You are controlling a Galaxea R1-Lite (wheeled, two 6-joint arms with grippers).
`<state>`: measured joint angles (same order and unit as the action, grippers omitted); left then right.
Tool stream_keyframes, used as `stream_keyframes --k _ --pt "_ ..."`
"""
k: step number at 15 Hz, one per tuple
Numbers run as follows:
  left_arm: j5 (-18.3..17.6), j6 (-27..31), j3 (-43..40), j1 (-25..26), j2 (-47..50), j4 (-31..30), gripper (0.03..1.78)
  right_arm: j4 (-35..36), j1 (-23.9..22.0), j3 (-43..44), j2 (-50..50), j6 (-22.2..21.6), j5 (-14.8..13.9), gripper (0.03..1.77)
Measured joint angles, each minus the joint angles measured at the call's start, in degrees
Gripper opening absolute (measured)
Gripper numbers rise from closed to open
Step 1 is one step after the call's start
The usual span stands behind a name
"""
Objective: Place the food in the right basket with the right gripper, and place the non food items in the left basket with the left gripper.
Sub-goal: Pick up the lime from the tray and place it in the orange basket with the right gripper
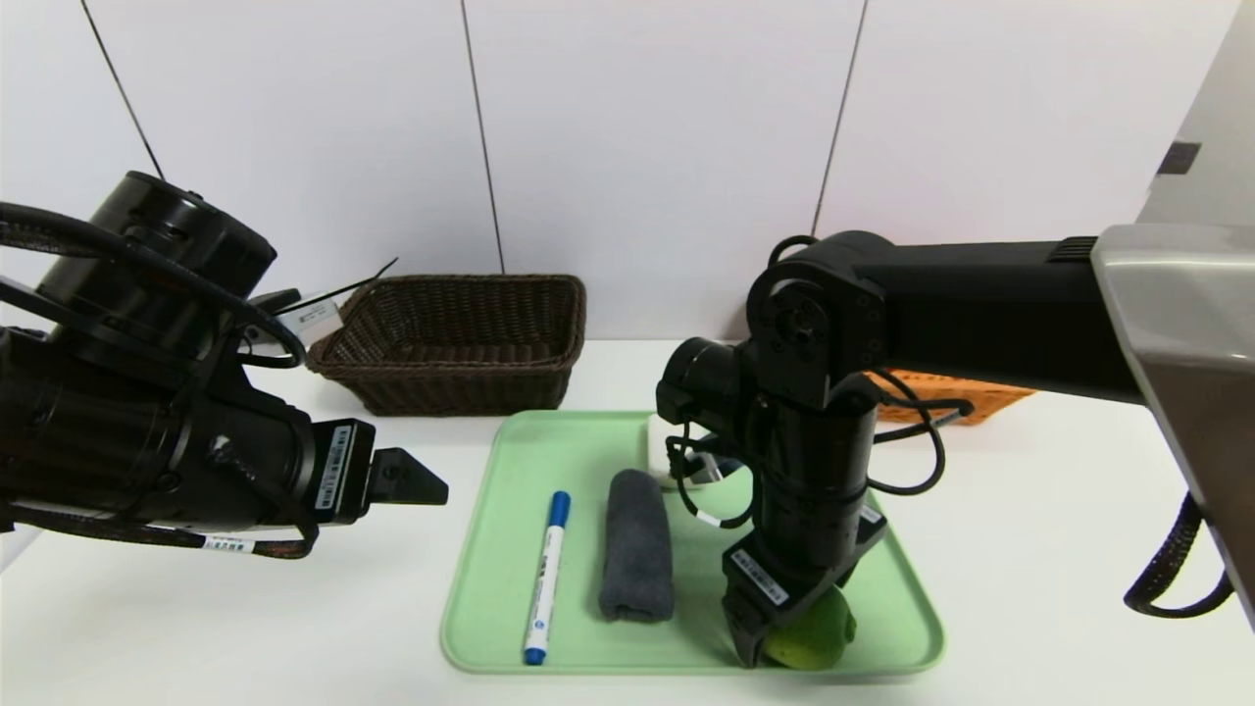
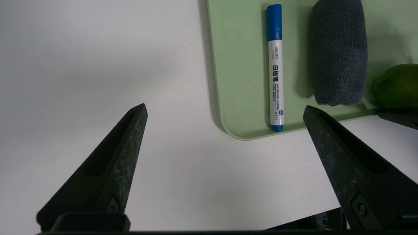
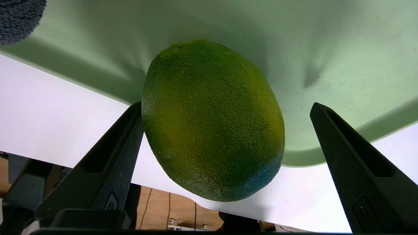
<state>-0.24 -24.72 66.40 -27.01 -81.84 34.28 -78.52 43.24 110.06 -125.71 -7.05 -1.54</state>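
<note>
Both fingers of the right gripper point(image 3: 225, 107) stand apart around the green citrus fruit point(image 3: 212, 120) on the tray point(image 1: 490, 588), while the left gripper point(image 2: 225, 109) hangs open over the worktop point(image 2: 98, 65).

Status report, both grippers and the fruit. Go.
Right gripper open, straddling green citrus on tray. Left gripper open, parked over table beside tray. Nothing blocking.

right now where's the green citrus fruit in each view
Head view: green citrus fruit at the tray's near right corner, partly hidden under the right gripper.
Left wrist view: only its end shows at the picture's right edge, beside the rolled grey towel.
Right wrist view: fills the centre, between the open fingers.
Shared landmark: the green tray.
</note>
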Motion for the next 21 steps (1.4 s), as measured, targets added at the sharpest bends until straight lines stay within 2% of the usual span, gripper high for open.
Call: stream_keyframes --k 1,3,5,12,14,16,18,21 --pt "0.0 0.0 0.0 0.0 0.0 0.0 1.69 0.0 0.0 0.0 0.0 0.0 0.0 1.61" --pt "0.0 0.0 0.0 0.0 0.0 0.0 1.69 -0.1 0.1 -0.1 0.0 0.0 -0.1 1.26" --pt "0.0 0.0 0.0 0.0 -0.1 0.0 1.69 -0.1 0.1 0.1 0.0 -0.1 -0.1 1.08" --pt "0.0 0.0 0.0 0.0 0.1 0.1 1.69 0.0 0.0 1.0 0.1 -1.2 -0.1 1.04" --pt "0.1 0.0 -0.1 0.0 0.2 0.1 1.69 3.2 -0.3 1.8 1.0 -3.9 -0.5 1.04" --pt "0.1 -0.1 -0.4 0.0 0.3 0.1 1.69 9.6 -0.7 1.9 2.4 -7.4 -0.9 1.04" --pt "0.1 -0.1 -0.5 0.0 0.3 0.1 1.69 16.3 -0.8 2.0 4.2 -10.3 -3.5 1.04" --pt "0.1 0.0 -0.6 0.0 0.3 0.1 1.69 27.7 -1.9 2.0 6.1 -13.0 -11.1 1.04"
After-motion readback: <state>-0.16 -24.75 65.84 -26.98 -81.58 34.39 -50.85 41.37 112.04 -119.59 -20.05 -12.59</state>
